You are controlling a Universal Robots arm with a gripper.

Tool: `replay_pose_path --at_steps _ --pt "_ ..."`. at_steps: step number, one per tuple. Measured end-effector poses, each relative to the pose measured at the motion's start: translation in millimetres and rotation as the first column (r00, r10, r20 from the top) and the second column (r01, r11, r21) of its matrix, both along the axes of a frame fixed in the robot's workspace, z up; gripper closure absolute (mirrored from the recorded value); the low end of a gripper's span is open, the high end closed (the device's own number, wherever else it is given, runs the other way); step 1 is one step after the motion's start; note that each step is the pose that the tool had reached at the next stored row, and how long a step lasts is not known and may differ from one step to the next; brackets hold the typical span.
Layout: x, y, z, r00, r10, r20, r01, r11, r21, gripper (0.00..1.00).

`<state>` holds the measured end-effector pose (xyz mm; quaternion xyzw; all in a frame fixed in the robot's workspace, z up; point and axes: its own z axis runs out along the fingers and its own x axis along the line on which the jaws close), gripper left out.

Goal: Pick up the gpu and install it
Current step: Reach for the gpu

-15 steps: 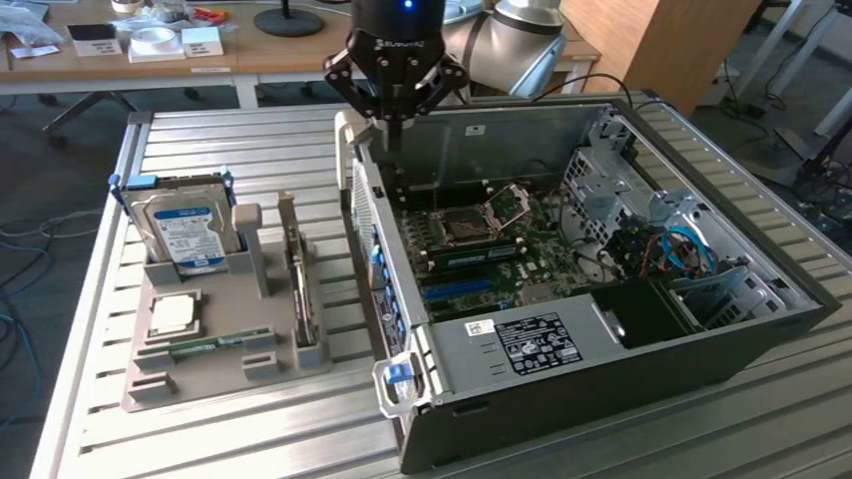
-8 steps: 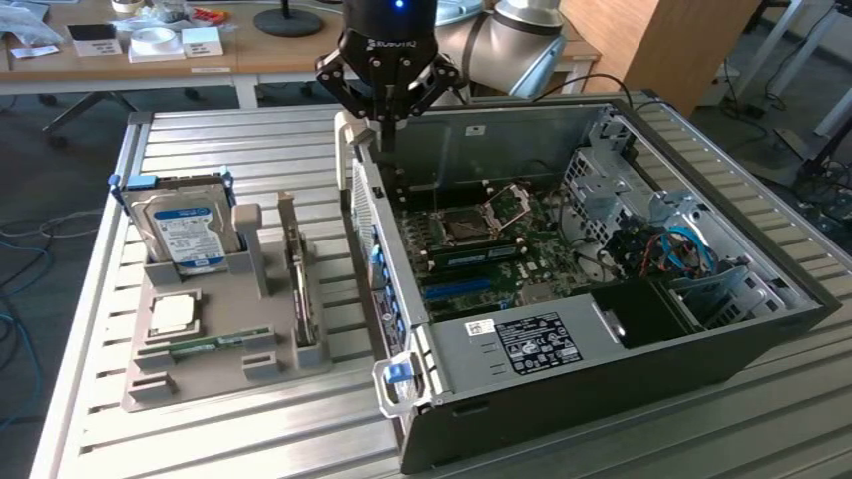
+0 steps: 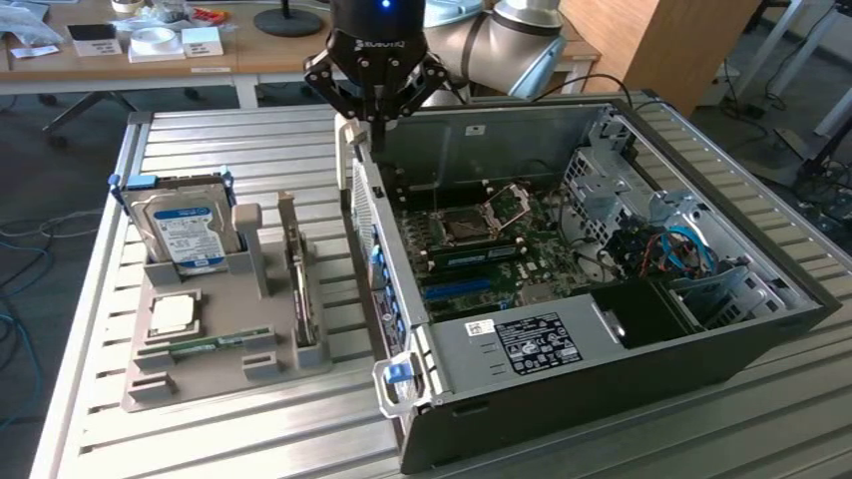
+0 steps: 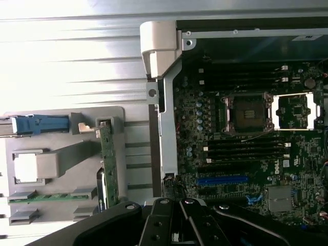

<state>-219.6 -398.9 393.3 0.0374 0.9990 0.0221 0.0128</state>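
Going across the exterior view from its left, the slatted surface (image 3: 200,140) carries one grey holder (image 3: 213,377). In it I count one blue-labelled hard drive (image 3: 184,232) standing upright, one processor chip (image 3: 174,314) lying flat, one RAM stick (image 3: 213,344) lying flat, and one gpu (image 3: 298,279) standing on edge in its slot along the holder's side nearest the case. Next comes the one gripper (image 3: 378,128), which hangs above the case's near wall, well clear of the card. Its fingers (image 4: 179,225) are pinched together and hold nothing. Furthest over is one open computer case (image 3: 533,389) with one bare processor socket (image 3: 466,228).

My worry is that closed fingers cannot straddle so thin a card. Brought over the card and down like that, they would likely strike its top edge and tip it in its slot. The case wall is right beneath the gripper, so a low sideways move could clip the rim. The card also stands close to the holder's posts, which leaves little room for a wide approach. A skewed grip would make seating it in the board harder.
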Motion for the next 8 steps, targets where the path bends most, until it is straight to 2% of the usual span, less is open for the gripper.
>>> replay_pose_path --at_steps 8 --pt "-8.5 0.0 0.0 1.0 0.0 0.0 0.0 1.0 0.0 0.89"
